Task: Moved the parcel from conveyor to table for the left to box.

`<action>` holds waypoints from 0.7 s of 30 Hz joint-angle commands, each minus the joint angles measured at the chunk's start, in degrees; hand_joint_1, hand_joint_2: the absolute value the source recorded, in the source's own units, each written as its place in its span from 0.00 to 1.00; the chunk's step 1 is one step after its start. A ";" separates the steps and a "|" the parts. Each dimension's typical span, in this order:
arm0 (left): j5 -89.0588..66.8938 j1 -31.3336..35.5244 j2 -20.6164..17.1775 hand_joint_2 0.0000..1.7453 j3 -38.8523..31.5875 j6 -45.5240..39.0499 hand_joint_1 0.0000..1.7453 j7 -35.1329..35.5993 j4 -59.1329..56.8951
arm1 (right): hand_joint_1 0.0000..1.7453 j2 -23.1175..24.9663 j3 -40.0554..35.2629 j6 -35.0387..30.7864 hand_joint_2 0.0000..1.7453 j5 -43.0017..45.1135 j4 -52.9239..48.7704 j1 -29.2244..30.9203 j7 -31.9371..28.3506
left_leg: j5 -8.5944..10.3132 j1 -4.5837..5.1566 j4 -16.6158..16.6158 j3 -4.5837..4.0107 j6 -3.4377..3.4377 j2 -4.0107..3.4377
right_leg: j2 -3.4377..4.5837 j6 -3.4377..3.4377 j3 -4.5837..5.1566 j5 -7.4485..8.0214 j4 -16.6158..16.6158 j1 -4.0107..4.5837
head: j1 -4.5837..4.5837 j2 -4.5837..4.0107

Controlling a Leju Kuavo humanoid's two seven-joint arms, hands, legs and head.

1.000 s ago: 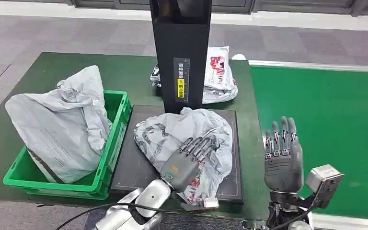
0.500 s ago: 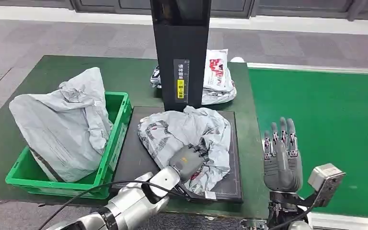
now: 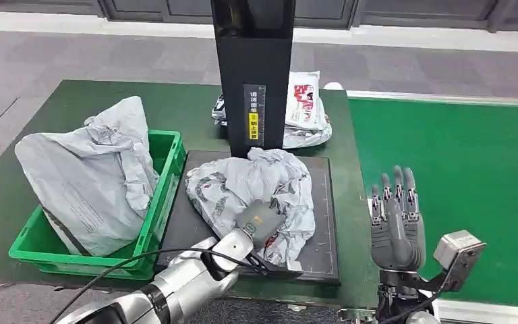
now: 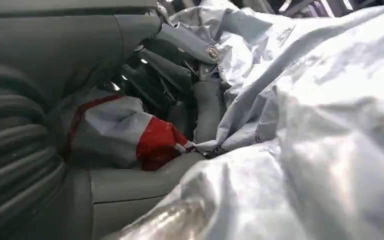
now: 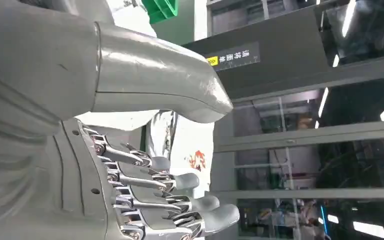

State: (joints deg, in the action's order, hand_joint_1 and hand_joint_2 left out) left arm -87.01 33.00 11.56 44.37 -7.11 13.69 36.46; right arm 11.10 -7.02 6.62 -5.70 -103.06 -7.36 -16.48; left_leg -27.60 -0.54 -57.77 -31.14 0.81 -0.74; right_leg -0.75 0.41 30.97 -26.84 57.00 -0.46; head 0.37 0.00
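A crumpled grey parcel bag (image 3: 256, 189) with red print lies on the black platform (image 3: 324, 236) in front of the black post. My left hand (image 3: 260, 223) grips its near side, fingers curled into the plastic. In the left wrist view the fingers (image 4: 180, 65) and thumb close on a fold of the grey and red parcel bag (image 4: 130, 135). My right hand (image 3: 396, 223) stands upright over the green conveyor (image 3: 465, 169), fingers straight and apart, holding nothing; the right wrist view shows its fingers (image 5: 180, 200) spread in the air.
A green crate (image 3: 165, 169) at the left holds a large grey bag (image 3: 88, 175). More white and grey parcels (image 3: 307, 111) lie behind the black post (image 3: 253, 74). The table edge runs close to my body.
My left hand's fingers, flat on the parcel a second ago, have curled into it and bunched the bag toward the left. The right hand has stayed still.
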 commanded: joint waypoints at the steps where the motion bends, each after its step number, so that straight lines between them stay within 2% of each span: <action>1: -2.99 -6.54 -8.66 1.00 -6.26 -8.70 1.00 5.82 20.94 | 0.00 -0.06 3.10 -0.38 1.00 0.85 0.70 -1.23 -0.18 | 0.42 0.02 0.10 -0.94 0.00 -0.04 | 0.16 -0.05 1.01 0.43 -0.05 0.01 | 0.00 0.00; 3: -2.99 -11.09 -9.70 1.00 -12.92 -15.84 1.00 4.30 32.97 | 0.00 -0.21 3.18 -0.84 1.00 1.00 -0.02 -1.94 -0.09 | 0.20 -0.01 0.00 -0.56 0.03 -0.06 | 0.15 -0.08 0.65 0.21 0.04 0.04 | 0.00 0.00; 6: 3.91 -18.30 -8.29 1.00 -23.61 -22.95 1.00 -5.23 48.14 | 0.00 -0.55 3.01 -2.07 1.00 1.45 -0.05 -2.62 -0.25 | 0.30 0.04 0.08 -0.42 0.15 -0.09 | 0.24 -0.14 1.05 0.24 0.07 0.03 | 0.02 0.00; 9: 10.61 -23.99 -7.75 1.00 -29.50 -30.31 1.00 -11.87 59.98 | 0.00 -0.32 3.27 -3.17 1.00 1.66 0.11 -3.36 -0.45 | 0.37 0.01 0.04 -0.60 0.10 -0.05 | 0.27 -0.13 1.29 0.26 0.16 0.01 | 0.00 0.00; 12: 16.89 -28.26 -6.65 1.00 -35.20 -32.89 1.00 -17.50 68.85 | 0.00 0.14 4.16 -3.71 1.00 1.64 0.05 -3.95 -0.65 | 0.32 0.02 0.05 -0.62 0.18 -0.34 | 0.54 -0.17 1.45 0.29 0.21 -0.02 | 0.02 0.00; 15: 19.97 -30.19 -3.20 1.00 -42.25 -32.89 1.00 -24.48 73.65 | 0.00 0.63 4.89 -3.46 1.00 1.66 -0.11 -4.36 -0.65 | 0.24 -0.03 -0.01 -0.80 0.14 -0.26 | 0.48 -0.18 1.58 0.23 0.23 0.03 | 0.02 0.00; 20: 20.51 -30.25 -3.05 1.00 -42.75 -32.89 1.00 -25.15 73.95 | 0.00 0.77 4.97 -3.43 1.00 1.67 -0.17 -4.41 -0.65 | 0.32 0.02 0.05 -0.81 0.12 -0.07 | 0.26 -0.14 1.55 0.19 0.19 -0.02 | 0.00 0.00; 21: 19.88 -29.73 -1.64 1.00 -44.25 -32.89 1.00 -26.44 73.89 | 0.00 0.99 4.98 -3.29 1.00 1.55 -0.20 -4.38 -0.65 | 0.29 -0.02 0.01 -0.80 0.14 -0.08 | 0.23 -0.14 1.52 0.17 0.20 0.01 | 0.02 0.00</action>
State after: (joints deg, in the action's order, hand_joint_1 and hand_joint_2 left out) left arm -66.73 5.06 6.77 9.52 -40.00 -11.08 104.01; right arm 11.13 -5.22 2.95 -4.00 -103.65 -12.12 -17.27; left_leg -27.32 -0.55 -57.76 -31.92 0.96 -0.77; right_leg -0.64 0.27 32.45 -26.72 57.22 -0.46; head 0.39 0.00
